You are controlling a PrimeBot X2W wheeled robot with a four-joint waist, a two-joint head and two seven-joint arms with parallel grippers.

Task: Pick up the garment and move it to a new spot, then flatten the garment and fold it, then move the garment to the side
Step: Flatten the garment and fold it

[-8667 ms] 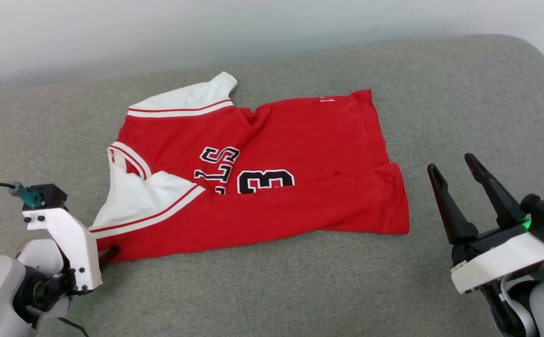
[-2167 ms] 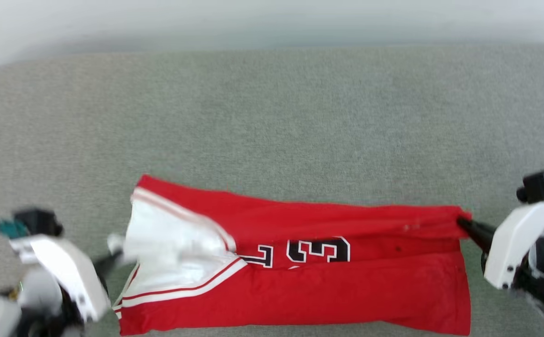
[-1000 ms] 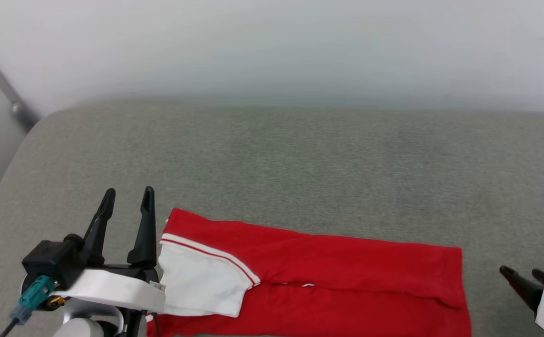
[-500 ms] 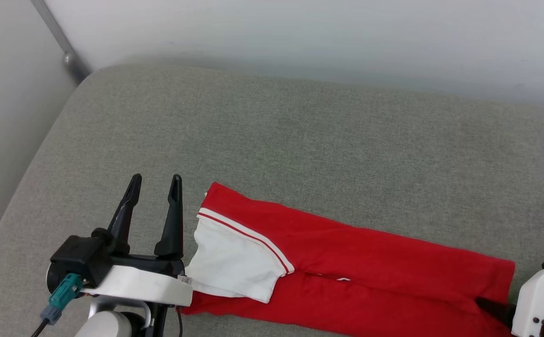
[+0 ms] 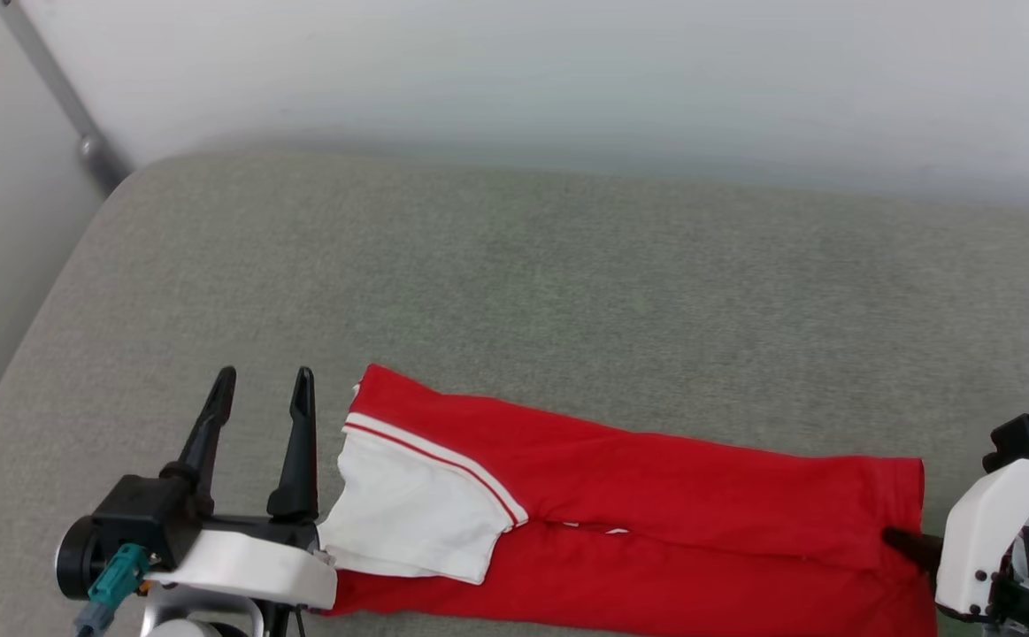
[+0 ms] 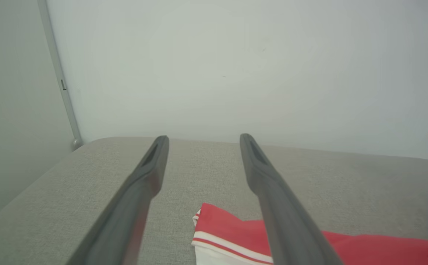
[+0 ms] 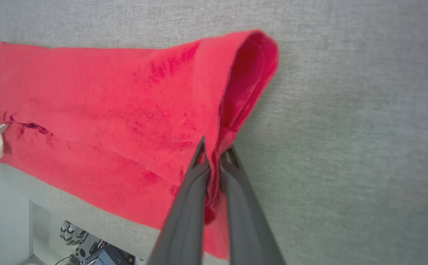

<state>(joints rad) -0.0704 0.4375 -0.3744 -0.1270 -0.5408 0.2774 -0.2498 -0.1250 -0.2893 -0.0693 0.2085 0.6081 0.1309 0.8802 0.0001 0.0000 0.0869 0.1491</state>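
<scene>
The right gripper [image 5: 896, 539], lower right, pinches the shirt's [image 5: 656, 513] hem; the left gripper [image 5: 264, 376], lower left, stands spread beside its white sleeve [image 5: 417, 522]. The shirt lies on the cushion [image 5: 523, 283] along the bottom edge, long axis left-right, sleeve end left.

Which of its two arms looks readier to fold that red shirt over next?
Right, probably. The right pincer is shut on the hem end of the red shirt, so it could carry that end straight over. The left pincer stands open beside the shirt's other end, holding nothing.
</scene>
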